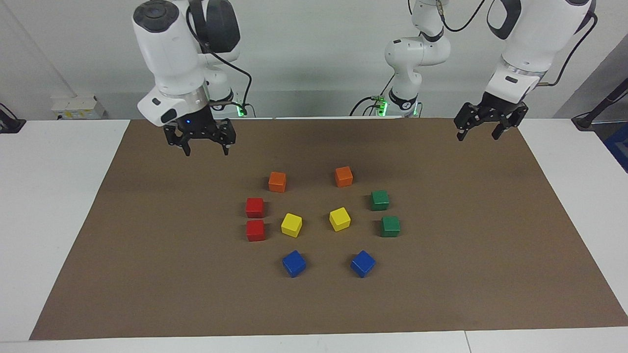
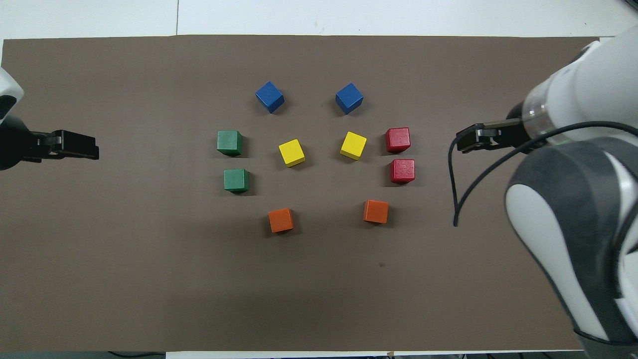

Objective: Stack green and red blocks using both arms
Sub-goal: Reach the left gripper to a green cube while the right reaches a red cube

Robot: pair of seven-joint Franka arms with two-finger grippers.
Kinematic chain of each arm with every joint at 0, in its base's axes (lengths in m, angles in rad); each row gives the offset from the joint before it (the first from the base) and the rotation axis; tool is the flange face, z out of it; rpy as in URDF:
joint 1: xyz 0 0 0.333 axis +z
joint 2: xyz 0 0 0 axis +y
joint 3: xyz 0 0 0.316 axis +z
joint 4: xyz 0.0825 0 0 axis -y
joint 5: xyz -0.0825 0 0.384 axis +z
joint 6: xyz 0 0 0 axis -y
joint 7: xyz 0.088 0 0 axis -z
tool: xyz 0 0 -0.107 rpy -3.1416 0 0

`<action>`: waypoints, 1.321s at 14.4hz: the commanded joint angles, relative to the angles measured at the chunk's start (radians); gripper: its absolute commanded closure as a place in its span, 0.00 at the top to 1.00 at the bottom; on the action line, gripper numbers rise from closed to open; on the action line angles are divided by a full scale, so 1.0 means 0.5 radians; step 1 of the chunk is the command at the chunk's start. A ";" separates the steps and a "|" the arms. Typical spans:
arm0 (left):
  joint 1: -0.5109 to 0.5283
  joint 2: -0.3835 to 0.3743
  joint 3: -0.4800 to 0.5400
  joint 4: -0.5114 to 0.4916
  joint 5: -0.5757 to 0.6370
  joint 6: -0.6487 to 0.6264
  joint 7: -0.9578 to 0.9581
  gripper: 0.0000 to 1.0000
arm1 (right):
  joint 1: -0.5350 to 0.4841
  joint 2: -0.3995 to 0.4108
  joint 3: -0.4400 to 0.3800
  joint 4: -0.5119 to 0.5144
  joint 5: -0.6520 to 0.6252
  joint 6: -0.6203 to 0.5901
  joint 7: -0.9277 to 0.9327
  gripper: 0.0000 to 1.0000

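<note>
Two red blocks (image 1: pixel 255 207) (image 1: pixel 255 230) lie side by side on the brown mat toward the right arm's end, also seen from overhead (image 2: pixel 398 139) (image 2: pixel 402 170). Two green blocks (image 1: pixel 379 200) (image 1: pixel 390 226) lie as a pair toward the left arm's end (image 2: pixel 230 142) (image 2: pixel 236 180). None is stacked. My right gripper (image 1: pixel 206 151) (image 2: pixel 466 142) hangs open and empty in the air over the mat, off to the side of the red pair. My left gripper (image 1: pixel 477 136) (image 2: pixel 87 151) hangs open and empty over the mat's edge region at its own end.
Two orange cubes (image 1: pixel 277 181) (image 1: pixel 343 176) lie nearer the robots than the task blocks. Two yellow cubes (image 1: pixel 291 225) (image 1: pixel 339 218) sit between the pairs, and two blue cubes (image 1: pixel 294 263) (image 1: pixel 362 263) lie farthest out. A black cable (image 2: pixel 456 199) droops from the right wrist.
</note>
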 commanded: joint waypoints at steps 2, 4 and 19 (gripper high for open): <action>-0.193 -0.044 0.020 -0.327 -0.022 0.358 -0.092 1.00 | 0.058 0.238 -0.006 0.102 0.016 0.193 0.124 0.95; -0.264 -0.032 0.020 -0.431 -0.022 0.490 -0.092 1.00 | 0.076 0.287 -0.006 0.072 0.019 0.273 0.130 0.95; -0.589 0.364 0.026 -0.809 -0.022 1.159 -0.362 1.00 | 0.156 0.143 0.003 -0.618 0.022 0.846 0.323 0.95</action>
